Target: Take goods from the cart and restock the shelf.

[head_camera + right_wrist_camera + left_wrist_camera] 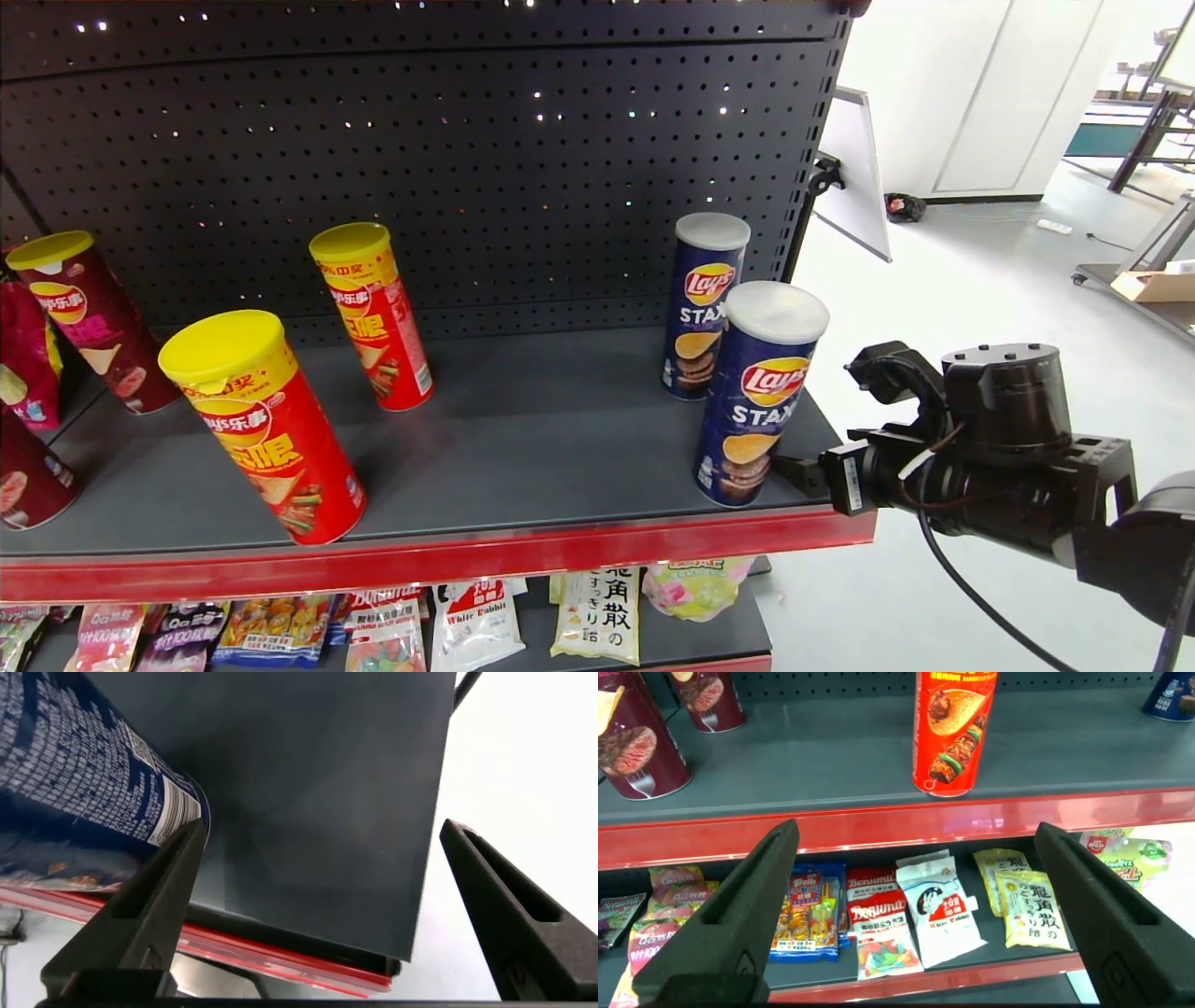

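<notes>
Blue crisp can (758, 401) upright on the shelf (560, 439), front right corner, right gripper (322, 838) alongside.
Jaws stand wide apart, 1 finger just beside the can wall; left gripper (917, 831) likewise spread, empty. Can likely light, stiff cardboard, smooth-sided, tippy: take it mid-body. Behind stands 1 second can (702, 308), same blue.

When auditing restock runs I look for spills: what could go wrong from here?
1. The front blue can stands near the red front edge of the shelf, with one finger of the open right end effector beside its base. A sideways move could tip it off.
2. If it tips backward, it may knock the rear blue can close behind.
</notes>
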Available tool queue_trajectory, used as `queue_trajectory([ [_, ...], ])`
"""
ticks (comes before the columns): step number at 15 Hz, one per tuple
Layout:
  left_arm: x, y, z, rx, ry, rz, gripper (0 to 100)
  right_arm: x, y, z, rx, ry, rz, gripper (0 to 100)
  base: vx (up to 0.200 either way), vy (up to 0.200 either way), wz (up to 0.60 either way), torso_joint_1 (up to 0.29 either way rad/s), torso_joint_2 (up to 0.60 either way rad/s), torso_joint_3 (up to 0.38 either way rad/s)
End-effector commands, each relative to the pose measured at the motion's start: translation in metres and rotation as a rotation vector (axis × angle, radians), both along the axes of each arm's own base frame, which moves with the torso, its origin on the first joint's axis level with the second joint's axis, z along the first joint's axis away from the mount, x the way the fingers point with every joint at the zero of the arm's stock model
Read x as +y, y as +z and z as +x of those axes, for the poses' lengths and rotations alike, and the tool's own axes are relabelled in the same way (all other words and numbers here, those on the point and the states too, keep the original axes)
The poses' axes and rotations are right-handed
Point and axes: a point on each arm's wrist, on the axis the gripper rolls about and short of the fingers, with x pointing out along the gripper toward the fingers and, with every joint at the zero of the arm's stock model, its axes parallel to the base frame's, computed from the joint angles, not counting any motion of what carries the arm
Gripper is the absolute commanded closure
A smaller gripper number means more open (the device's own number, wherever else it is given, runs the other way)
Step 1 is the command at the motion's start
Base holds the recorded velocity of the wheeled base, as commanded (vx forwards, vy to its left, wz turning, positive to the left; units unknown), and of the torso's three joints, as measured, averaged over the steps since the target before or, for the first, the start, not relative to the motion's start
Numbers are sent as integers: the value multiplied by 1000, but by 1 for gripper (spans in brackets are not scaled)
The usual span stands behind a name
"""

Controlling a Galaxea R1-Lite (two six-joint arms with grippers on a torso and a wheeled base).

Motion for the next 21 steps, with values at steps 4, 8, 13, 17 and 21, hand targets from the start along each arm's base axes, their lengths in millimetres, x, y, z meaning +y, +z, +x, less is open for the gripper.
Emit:
queue_trajectory([
  [4,0,0,0,1,0,1,0,3,1,-1,-4,11,2,0,0,0,0,0,0,0],
  [8,0,0,0,1,0,1,0,6,0,-1,1,23,0,0,0,0,0,0,0,0],
  [13,0,0,0,1,0,-1,0,7,-1,-2,3,23,2,0,0,0,0,0,0,0],
  [17,0,0,0,1,0,-1,0,7,-1,-2,2,26,1,0,0,0,0,0,0,0],
  [21,0,0,0,-1,0,1,0,10,-1,-5,6,40,3,0,0,0,0,0,0,0],
])
